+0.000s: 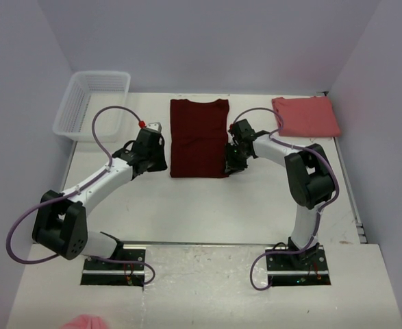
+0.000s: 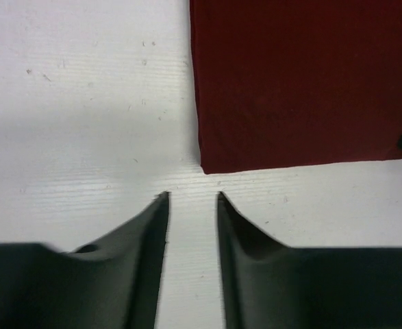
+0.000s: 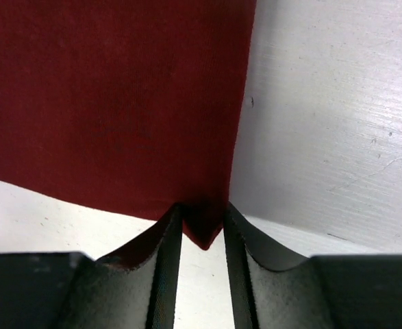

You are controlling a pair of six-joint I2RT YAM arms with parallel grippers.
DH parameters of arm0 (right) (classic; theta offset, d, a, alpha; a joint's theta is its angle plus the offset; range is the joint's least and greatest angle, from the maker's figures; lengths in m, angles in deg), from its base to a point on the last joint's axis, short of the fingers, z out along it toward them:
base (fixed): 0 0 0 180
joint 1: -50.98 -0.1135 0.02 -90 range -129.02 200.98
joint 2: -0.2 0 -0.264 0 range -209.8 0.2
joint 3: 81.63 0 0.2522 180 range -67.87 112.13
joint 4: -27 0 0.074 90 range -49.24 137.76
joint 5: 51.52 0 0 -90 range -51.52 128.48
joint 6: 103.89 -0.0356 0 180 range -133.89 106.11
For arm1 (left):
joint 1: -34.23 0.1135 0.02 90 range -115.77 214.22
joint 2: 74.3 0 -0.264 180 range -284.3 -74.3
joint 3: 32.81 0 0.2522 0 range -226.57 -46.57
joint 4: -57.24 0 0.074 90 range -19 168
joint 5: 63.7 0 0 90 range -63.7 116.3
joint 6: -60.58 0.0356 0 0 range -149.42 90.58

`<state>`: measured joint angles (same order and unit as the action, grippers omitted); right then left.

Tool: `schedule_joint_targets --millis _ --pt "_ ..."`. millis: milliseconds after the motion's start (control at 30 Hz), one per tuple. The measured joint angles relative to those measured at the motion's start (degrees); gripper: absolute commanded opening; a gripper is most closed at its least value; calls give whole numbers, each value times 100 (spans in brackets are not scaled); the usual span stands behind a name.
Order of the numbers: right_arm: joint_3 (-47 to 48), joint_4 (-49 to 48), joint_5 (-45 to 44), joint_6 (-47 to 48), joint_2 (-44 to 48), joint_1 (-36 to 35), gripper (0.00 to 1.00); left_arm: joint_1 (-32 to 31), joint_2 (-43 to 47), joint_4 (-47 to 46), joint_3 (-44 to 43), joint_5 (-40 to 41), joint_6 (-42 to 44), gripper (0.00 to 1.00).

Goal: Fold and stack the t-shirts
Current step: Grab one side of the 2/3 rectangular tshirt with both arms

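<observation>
The dark maroon t-shirt point(image 1: 199, 137) lies flat in a long folded rectangle at the table's middle. The salmon pink t-shirt point(image 1: 305, 116) lies folded at the back right. My left gripper point(image 1: 164, 165) is open and empty above the table just short of the maroon shirt's near left corner point(image 2: 211, 164); in the left wrist view, my left gripper point(image 2: 192, 197) has bare table between its jaws. My right gripper point(image 1: 231, 166) is at the shirt's near right corner. In the right wrist view, my right gripper point(image 3: 202, 207) is open, and the corner tip point(image 3: 204, 229) lies between its jaws.
A white plastic mesh basket point(image 1: 70, 104) stands at the back left. A pink lump point(image 1: 84, 322) shows at the bottom edge, in front of the arm bases. The table's right edge point(image 1: 348, 185) runs close beside the right arm.
</observation>
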<state>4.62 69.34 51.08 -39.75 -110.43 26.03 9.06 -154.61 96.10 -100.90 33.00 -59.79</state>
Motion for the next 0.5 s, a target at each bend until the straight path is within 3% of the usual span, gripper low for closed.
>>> schedule_joint_targets --millis 133,200,300,500 --pt "0 -13 13 -35 0 0 21 0 155 -22 109 4 -72 44" --pt "-11 -39 17 -63 0 0 10 0 219 -20 149 4 -72 44" --pt "-68 -109 37 -116 0 0 2 0 232 -15 173 11 -74 45" --pt "-125 -186 48 -160 2 0 0 0 232 -46 210 -33 -114 48"
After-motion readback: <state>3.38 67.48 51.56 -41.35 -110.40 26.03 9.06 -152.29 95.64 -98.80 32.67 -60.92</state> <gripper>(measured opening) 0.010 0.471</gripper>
